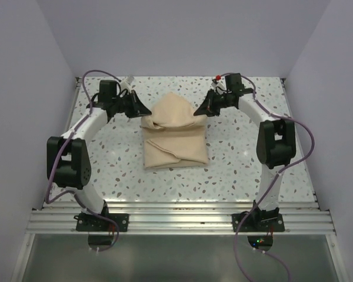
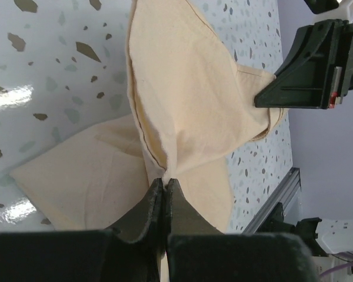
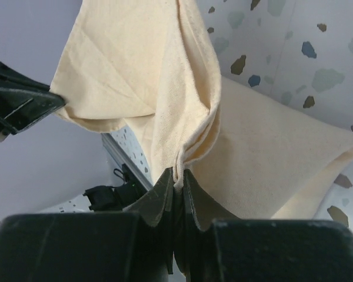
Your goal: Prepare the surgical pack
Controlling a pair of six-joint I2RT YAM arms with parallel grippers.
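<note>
Your table [image 1: 241, 170] is a glossy white terrazzo top flecked with grey and brown chips, and it catches bright glare in the left wrist view. Plain pale walls [image 1: 176, 35] close it in on the left, right and far sides. Along the near edge runs a ribbed metal rail [image 1: 176, 222], and both arm bases are bolted to it.

The surgical pack [image 1: 175, 147] lies around the middle of the table, slightly toward the far side. It is a tan cloth-like bundle, folded roughly square, with diagonal creases across its top. Its far flap [image 1: 172, 108] is lifted off the bundle and rises to a point toward the far wall.

Your left gripper [image 1: 146, 111] is at the flap's left corner, and its jaws are pinched tight on the fabric there. Your right gripper [image 1: 197, 111] is at the flap's right corner, clamped on a gathered fold of the same cloth. The two grippers face each other across the pack, and the flap stretches between them. Purple cables [image 1: 89, 76] loop along both arms.
</note>
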